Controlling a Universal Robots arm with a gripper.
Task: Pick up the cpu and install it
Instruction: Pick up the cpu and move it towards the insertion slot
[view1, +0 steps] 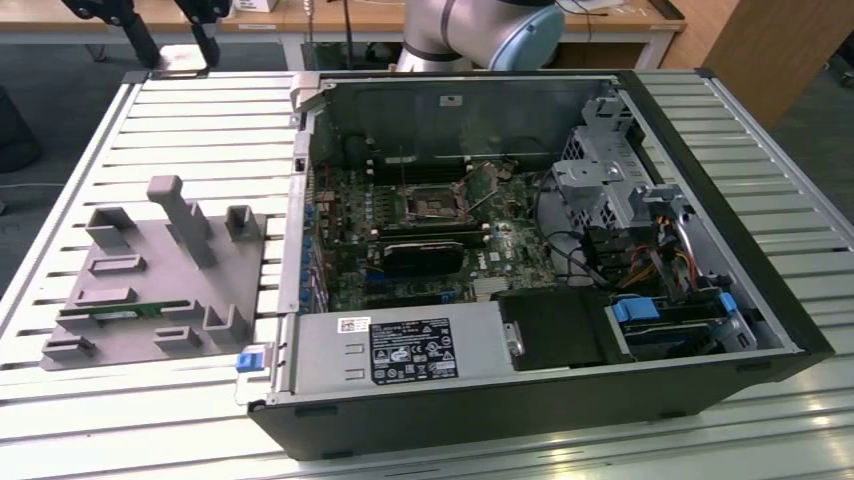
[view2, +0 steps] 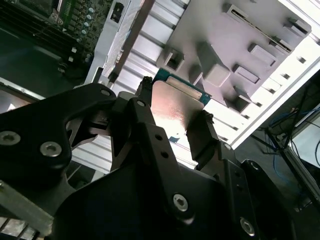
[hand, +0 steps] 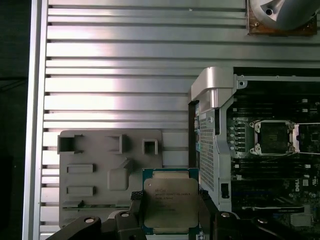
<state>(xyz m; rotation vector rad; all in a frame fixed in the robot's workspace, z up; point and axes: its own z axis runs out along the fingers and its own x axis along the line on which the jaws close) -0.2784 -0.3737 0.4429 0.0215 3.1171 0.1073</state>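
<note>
Over the fixture's (hand: 100, 170) edge, beside the case (hand: 214, 92), the gripper (hand: 170, 216) holds the cpu (hand: 169, 199) flat, jaws clamped on 2 opposite edges; a slip or tilt could likely damage the open socket (hand: 274, 137).

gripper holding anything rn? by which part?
Yes. The gripper holds the cpu, clamped by two opposite side edges, with its metal top left uncovered in both wrist views.
</note>
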